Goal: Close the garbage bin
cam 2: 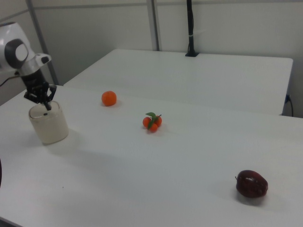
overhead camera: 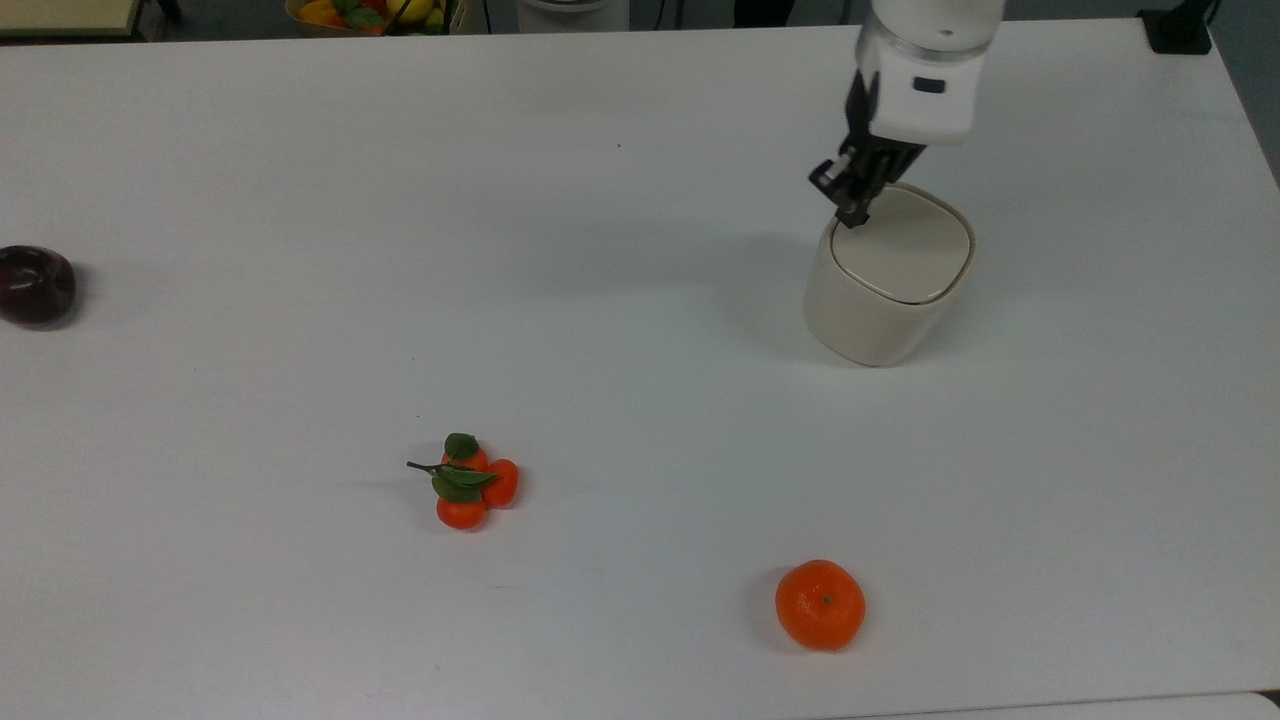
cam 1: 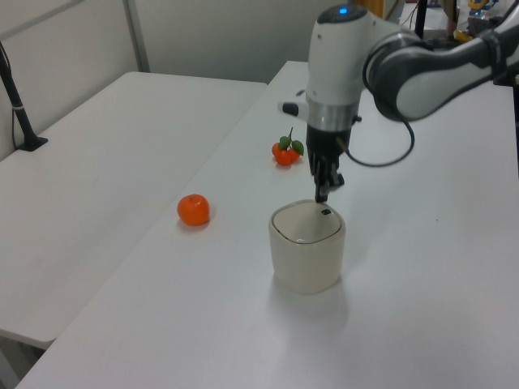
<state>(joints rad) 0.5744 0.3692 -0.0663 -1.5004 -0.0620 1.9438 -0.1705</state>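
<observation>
The garbage bin (overhead camera: 885,275) is a cream-beige rounded-square tub on the white table, its flat lid lying down level with the rim. In the left view the garbage bin (cam 1: 306,243) shows a small black button (cam 1: 325,212) at its far rim. My gripper (overhead camera: 852,215) hangs just above the lid's edge at the top view's left, fingers pressed together and holding nothing. The left view has the gripper (cam 1: 322,194) a little above the button, clear of the lid. In the right view the gripper (cam 2: 46,106) points down over the garbage bin (cam 2: 47,123).
A single orange (overhead camera: 820,604) lies near the front edge. A cluster of small oranges with leaves (overhead camera: 465,483) sits mid-table. A dark red apple (overhead camera: 35,284) rests at the top view's far left. A fruit basket (overhead camera: 370,12) stands beyond the back edge.
</observation>
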